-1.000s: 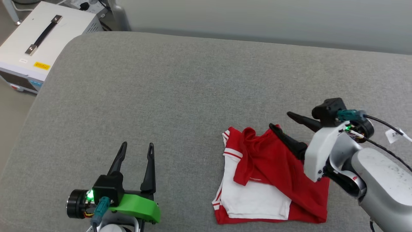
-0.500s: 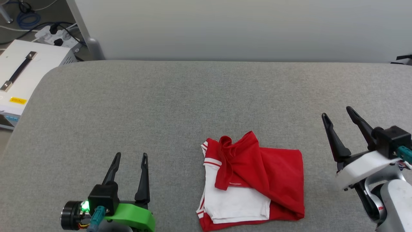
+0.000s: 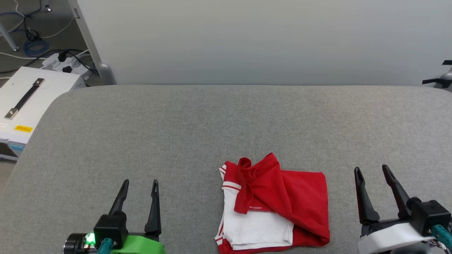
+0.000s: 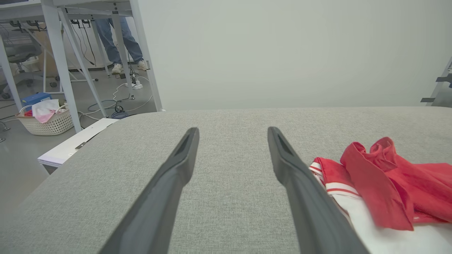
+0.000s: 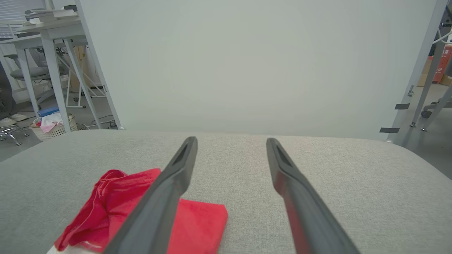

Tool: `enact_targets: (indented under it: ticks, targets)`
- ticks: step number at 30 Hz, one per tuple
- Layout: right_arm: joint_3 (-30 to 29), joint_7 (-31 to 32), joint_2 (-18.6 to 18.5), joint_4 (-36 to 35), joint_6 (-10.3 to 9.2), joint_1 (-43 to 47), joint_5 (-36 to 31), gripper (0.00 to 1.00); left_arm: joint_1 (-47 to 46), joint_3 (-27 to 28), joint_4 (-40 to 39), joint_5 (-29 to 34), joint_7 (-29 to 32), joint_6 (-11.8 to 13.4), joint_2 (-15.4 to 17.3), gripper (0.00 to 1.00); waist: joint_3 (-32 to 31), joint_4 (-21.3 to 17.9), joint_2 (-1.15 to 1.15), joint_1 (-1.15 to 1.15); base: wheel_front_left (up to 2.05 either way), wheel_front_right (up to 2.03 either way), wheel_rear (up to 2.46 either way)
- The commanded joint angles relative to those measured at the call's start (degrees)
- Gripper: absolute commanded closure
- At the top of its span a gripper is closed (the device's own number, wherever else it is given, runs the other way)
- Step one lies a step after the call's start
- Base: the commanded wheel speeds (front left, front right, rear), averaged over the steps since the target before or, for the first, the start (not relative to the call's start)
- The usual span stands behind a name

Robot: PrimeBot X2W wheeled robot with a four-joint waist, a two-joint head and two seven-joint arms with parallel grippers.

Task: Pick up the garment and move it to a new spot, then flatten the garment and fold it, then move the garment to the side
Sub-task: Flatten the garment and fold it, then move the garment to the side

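Head view — right pincer [image 3: 370,168] newly clear

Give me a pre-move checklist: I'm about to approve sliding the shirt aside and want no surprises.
1. Left gripper open and empty: ok.
2. Right gripper open and empty: ok.
3. Both grippers apart from the garment: ok.
4. Fold tidy: not ok, a red flap lies bunched on top.
5. Bare grey cushion on both sides of it: ok.
6. Layers underneath lying flat: cannot tell.
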Motion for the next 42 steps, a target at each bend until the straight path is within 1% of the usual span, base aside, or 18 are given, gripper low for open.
enact_targets:
  ticks: [1,6,11,18,23,26,30,32,34,38,41,42]
  targets:
    - [-0.5,-0.5,0.4,-1.0,-0.04,1.3,0.2,0.0,1.0,0.0,-0.2,0.3,-0.3,-0.2,-0.2,0.0,-0.3,0.3,0.0,0.0,0.0,0.0,0.0]
    - [-1.2,-0.5,1.3,-3.1,-0.04,4.2,0.0,0.0,1.7,0.0,-0.5,0.2,-0.3,0.0,-0.2,0.0,-0.4,0.4,0.0,0.0,0.0,0.0,0.0]
    - [-1.2,-0.5,1.7,-3.9,-0.04,5.2,-1.0,0.0,2.0,0.0,-0.4,0.1,-0.3,0.0,-0.2,0.0,-0.5,0.3,0.0,0.0,0.0,0.0,0.0]
    - [-1.0,-0.5,1.8,-3.7,-0.04,4.7,-1.9,0.0,1.9,-0.2,-0.3,0.0,-0.3,0.0,-0.2,0.0,-0.3,0.3,0.0,0.0,0.0,0.0,0.0]
    - [-1.9,-0.5,0.8,-3.8,-0.04,2.1,-1.8,0.0,1.5,-0.4,-0.2,-0.1,-0.3,0.0,-0.2,0.0,0.5,0.5,0.0,0.0,0.0,0.0,0.0]
    - [-3.2,-0.3,-1.2,-4.1,-0.04,-1.4,-1.1,0.0,0.8,-0.6,-0.2,-0.2,-0.3,0.0,-0.2,0.0,1.4,0.7,0.0,0.0,0.0,0.0,0.0]
    - [-4.0,1.6,-6.0,-5.2,-0.04,-7.4,-0.4,0.0,-0.4,-1.0,-0.1,-0.2,-0.3,-0.1,-0.2,0.0,2.8,1.3,0.0,0.0,0.0,0.0,0.0]
    - [-4.1,3.7,-8.0,-6.2,-0.04,-10.3,0.5,0.0,-1.0,-1.2,-0.1,-0.1,-0.3,-0.3,-0.2,0.0,3.5,1.6,0.0,0.0,0.0,0.0,0.0]
    - [-3.8,6.5,-10.4,-6.8,-0.04,-13.0,1.5,0.0,-1.5,-1.3,-0.1,-0.1,-0.3,-0.4,-0.2,0.0,4.3,2.0,0.0,0.0,0.0,0.0,0.0]
    - [-1.4,14.2,-14.6,-6.8,-0.04,-18.3,7.0,0.0,-2.5,-1.3,-0.2,-0.3,-0.3,-0.5,-0.2,0.0,5.8,2.7,0.0,0.0,0.0,0.0,0.0]
    - [1.7,21.1,-17.6,-5.9,-0.04,-21.2,11.7,0.0,-2.9,-1.4,-0.3,-0.4,-0.3,-0.4,-0.2,0.0,6.8,3.0,0.0,0.0,0.0,0.0,0.0]
    - [3.2,24.6,-18.6,-5.4,-0.04,-22.0,13.7,0.0,-3.1,-1.5,-0.3,-0.5,-0.3,-0.5,-0.2,0.0,7.2,3.1,0.0,0.0,0.0,0.0,0.0]
